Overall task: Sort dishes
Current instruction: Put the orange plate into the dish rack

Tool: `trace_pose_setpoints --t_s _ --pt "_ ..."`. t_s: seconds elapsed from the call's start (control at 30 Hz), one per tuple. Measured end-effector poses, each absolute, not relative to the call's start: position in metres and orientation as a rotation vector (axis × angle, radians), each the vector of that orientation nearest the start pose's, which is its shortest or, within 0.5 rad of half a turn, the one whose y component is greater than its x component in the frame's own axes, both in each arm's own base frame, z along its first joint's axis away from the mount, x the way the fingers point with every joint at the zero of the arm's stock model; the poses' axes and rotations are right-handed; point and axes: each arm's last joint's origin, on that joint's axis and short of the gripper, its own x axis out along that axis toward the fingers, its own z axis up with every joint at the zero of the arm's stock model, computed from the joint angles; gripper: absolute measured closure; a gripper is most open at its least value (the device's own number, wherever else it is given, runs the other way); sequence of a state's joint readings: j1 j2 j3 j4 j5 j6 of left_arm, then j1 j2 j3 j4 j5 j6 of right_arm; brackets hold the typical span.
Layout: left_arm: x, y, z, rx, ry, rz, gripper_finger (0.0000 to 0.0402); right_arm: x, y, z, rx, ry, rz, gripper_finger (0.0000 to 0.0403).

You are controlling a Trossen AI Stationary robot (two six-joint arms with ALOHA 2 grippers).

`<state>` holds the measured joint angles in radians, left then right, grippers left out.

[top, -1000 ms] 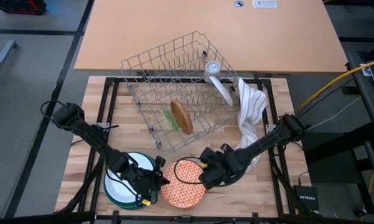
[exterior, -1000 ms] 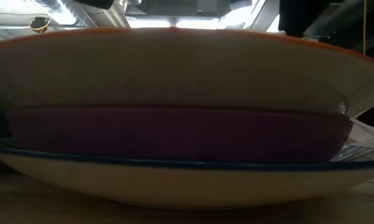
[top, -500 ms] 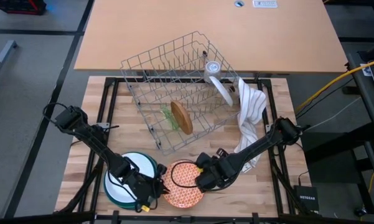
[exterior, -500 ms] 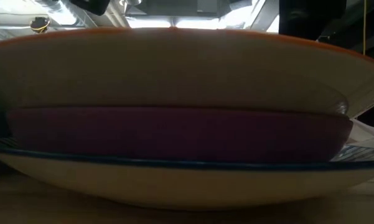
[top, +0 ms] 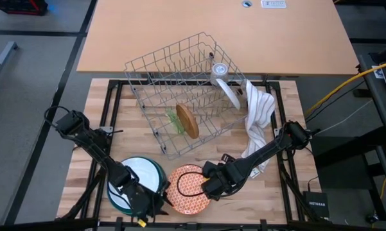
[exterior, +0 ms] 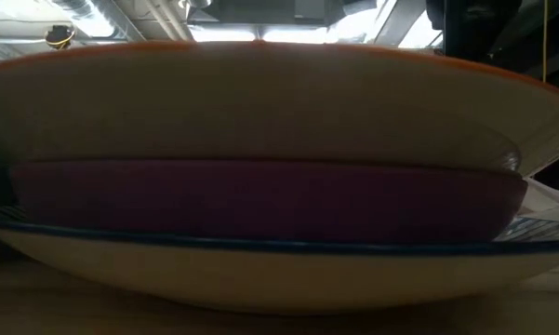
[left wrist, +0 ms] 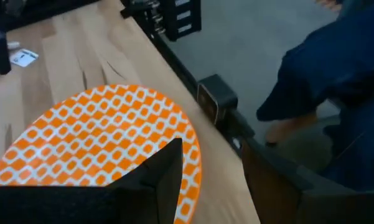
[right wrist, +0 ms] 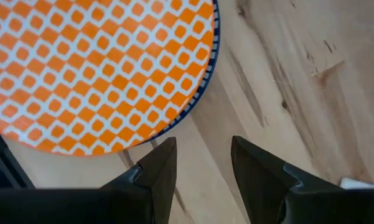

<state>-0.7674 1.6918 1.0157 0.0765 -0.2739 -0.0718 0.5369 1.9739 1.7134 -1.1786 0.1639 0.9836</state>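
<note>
The wooden table (top: 99,138) holds a wire rack (top: 180,90) at its far middle. Standing on edge in the rack are a brown dish (top: 187,120), a clear green dish (top: 173,120) just left of it, and a white dish (top: 229,93) at the rack's right end. A striped cloth (top: 257,115) lies just right of the rack.

At the near edge, left of centre, sits a stack of larger plates (top: 144,174), white on top with a teal rim. Just right of it is a second stack: the orange-patterned plate (top: 188,188) on top, a purple dish (exterior: 260,200) under it, and a white blue-rimmed dish (exterior: 260,270) at the bottom.

The left gripper (top: 153,206) is low at the near edge, between the two stacks; its fingers are partly open, and one finger (left wrist: 162,180) shows beside the orange plate's rim. The right gripper (right wrist: 202,165) sits at the orange plate's right rim, fingers parted and holding nothing, over bare wood.

A person in blue (left wrist: 336,81) is beyond the table's edge.
</note>
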Motion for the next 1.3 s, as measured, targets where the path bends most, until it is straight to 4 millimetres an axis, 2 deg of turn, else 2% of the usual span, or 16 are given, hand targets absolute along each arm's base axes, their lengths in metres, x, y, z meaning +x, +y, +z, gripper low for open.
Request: trace_pose_setpoints --t_s 0.3,0.43,0.67,1.3 --pt "0.268 -0.255 0.163 0.487 0.611 -0.454 0.0245 0.336 0.195 0.246 0.304 1.333 -0.354 0.0246" --pt "0.277 -0.259 0.163 0.586 0.6 -0.458 0.0251 0.336 0.194 0.246 0.302 1.329 -0.357 0.0246" --pt "0.287 -0.258 0.158 0.706 0.676 -0.433 0.0268 0.337 0.195 0.246 0.303 1.326 -0.356 0.0246" --pt "0.292 -0.252 0.154 0.689 0.713 -0.435 0.0275 0.336 0.195 0.246 0.304 1.324 -0.355 0.0246"
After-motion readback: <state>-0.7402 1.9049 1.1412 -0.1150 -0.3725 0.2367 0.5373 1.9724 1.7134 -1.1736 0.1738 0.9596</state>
